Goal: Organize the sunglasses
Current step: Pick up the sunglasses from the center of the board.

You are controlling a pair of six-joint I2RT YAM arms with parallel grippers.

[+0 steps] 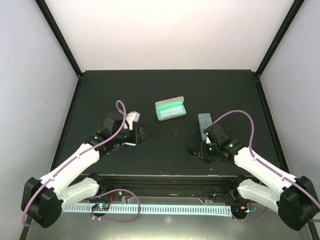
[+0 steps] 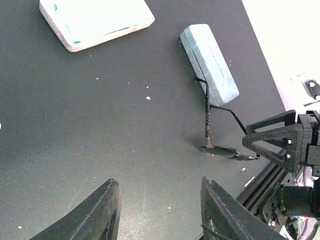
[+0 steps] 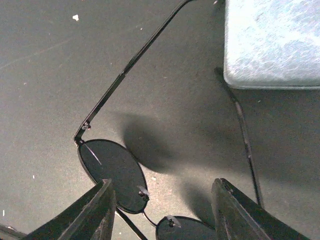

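Sunglasses (image 3: 111, 172), thin black wire frame with dark oval lenses (image 2: 218, 149), on the black table (image 2: 100, 125) at the right arm's side, unfolded. Front not flat but raised on its lower rims, nearly edge-on from the left wrist, with soft shadows on the table behind the lenses. Both temples (image 3: 127, 67) stretched away toward the blue-grey case (image 2: 209, 62), tips ending at that case's long side, one at its corner. Touching or only just beside: impossible to tell. Case itself closed, oblong, lying flat.

Right gripper (image 3: 162, 182) low over the front of the sunglasses, jaws spread. One black finger (image 3: 95, 210) at the outer lens, the other at the second lens, with bridge and nose pads in the gap. No clear pinch, and contact with the frame not discernible.

Left gripper (image 2: 160, 181) well apart from the sunglasses, over the other half of the table. Jaws likewise spread, only bare tabletop between the fingers (image 2: 97, 212).

Farther back, between the two arms in the top view, a second case (image 2: 107, 37). Beige-grey outside, lid open, pale green inside. Well apart from the blue-grey case and from both grippers. Scattered pale specks across the table.
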